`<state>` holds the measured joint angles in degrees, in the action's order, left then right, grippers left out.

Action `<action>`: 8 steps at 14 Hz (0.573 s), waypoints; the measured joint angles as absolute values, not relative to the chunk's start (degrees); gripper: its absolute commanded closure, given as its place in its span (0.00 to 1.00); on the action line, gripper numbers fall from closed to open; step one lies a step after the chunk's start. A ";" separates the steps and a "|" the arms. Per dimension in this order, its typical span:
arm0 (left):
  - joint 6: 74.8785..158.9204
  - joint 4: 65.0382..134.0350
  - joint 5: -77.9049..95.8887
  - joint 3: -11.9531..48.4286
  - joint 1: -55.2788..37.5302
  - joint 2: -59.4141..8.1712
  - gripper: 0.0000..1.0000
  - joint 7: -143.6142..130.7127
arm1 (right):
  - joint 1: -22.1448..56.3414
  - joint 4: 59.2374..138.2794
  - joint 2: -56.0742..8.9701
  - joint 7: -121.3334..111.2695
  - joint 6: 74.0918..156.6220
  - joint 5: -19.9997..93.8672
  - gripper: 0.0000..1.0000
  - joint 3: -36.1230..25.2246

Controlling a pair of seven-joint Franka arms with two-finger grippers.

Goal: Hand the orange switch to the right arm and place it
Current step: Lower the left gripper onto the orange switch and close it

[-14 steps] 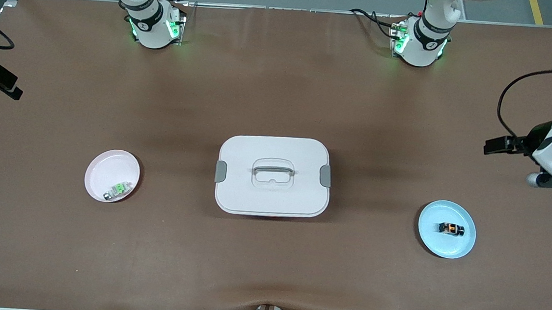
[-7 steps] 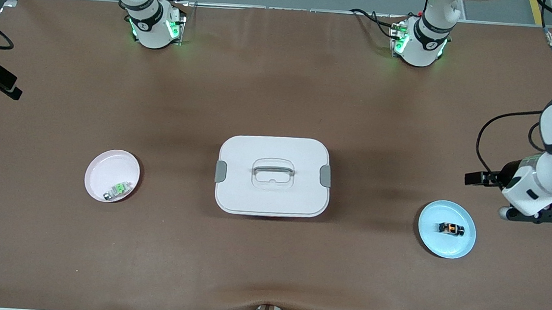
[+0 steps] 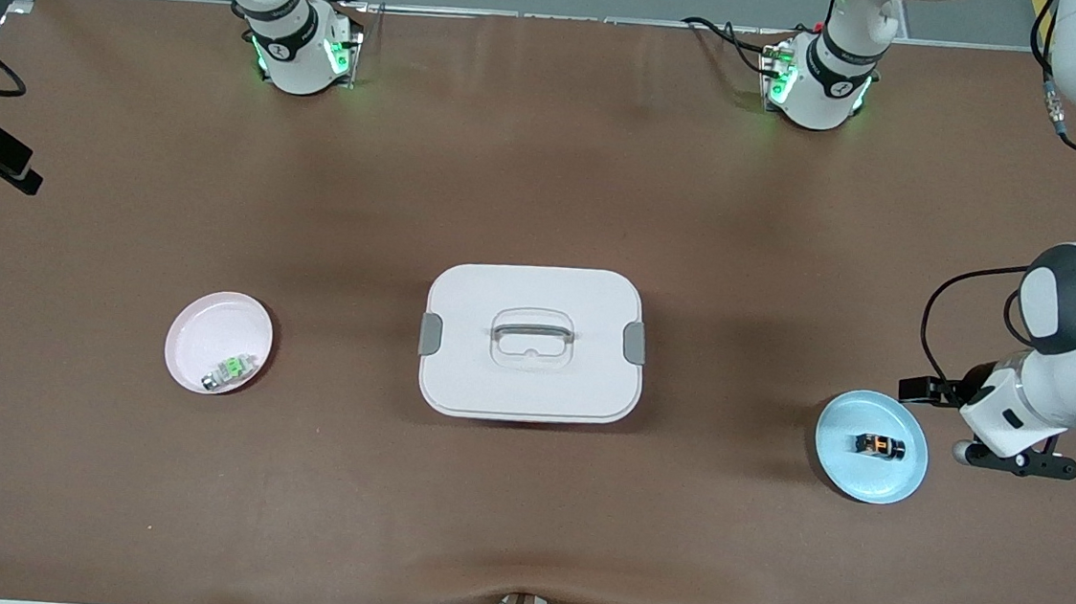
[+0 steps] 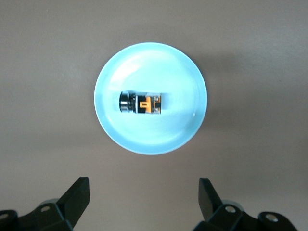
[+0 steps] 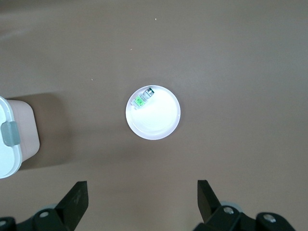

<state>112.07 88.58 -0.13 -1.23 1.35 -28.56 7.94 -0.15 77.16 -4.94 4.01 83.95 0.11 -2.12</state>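
The orange switch (image 3: 878, 446), a tiny black part with an orange face, lies on its side in a light blue plate (image 3: 869, 484) toward the left arm's end of the table. In the left wrist view the switch (image 4: 140, 103) lies in the middle of the plate (image 4: 180, 132). My left gripper (image 3: 1015, 462) hangs over the bare table just beside the plate, open and empty (image 4: 143, 185). My right gripper (image 5: 142, 185) is open and empty, high over the table near a pink plate (image 5: 161, 125).
A white lidded box (image 3: 532, 342) with a handle stands at the table's middle; its corner shows in the right wrist view (image 5: 14, 144). The pink plate (image 3: 210, 324) toward the right arm's end holds a small silvery part with a green face (image 3: 230, 372).
My left arm has swung down toward the front camera and now hangs right beside the blue plate. The right arm, switch and plates have not moved.
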 measured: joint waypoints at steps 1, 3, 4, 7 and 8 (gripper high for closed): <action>112.88 88.58 -0.13 -1.22 1.35 -29.38 0.00 8.12 | -0.15 77.16 -4.94 4.01 83.94 0.11 0.00 -2.12; 114.28 88.58 -0.13 -1.15 1.27 -31.10 0.00 9.14 | -0.16 77.16 -4.94 4.01 83.94 0.11 0.00 -2.13; 115.07 88.57 -0.13 -1.15 1.30 -31.99 0.00 10.25 | -0.16 77.16 -4.94 4.01 83.94 0.11 0.00 -2.13; 117.25 88.54 -0.13 -1.20 2.24 -34.69 0.00 13.22 | -0.17 77.16 -4.94 4.01 83.94 0.11 0.00 -2.14; 117.64 88.53 -0.13 -1.20 2.58 -35.49 0.00 13.62 | -0.17 77.16 -4.94 4.01 83.94 0.11 0.00 -2.14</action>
<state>117.64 88.53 -0.13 -1.20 2.58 -35.49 13.62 -0.17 77.16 -4.94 4.01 83.94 0.11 -2.14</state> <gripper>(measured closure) 0.000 0.000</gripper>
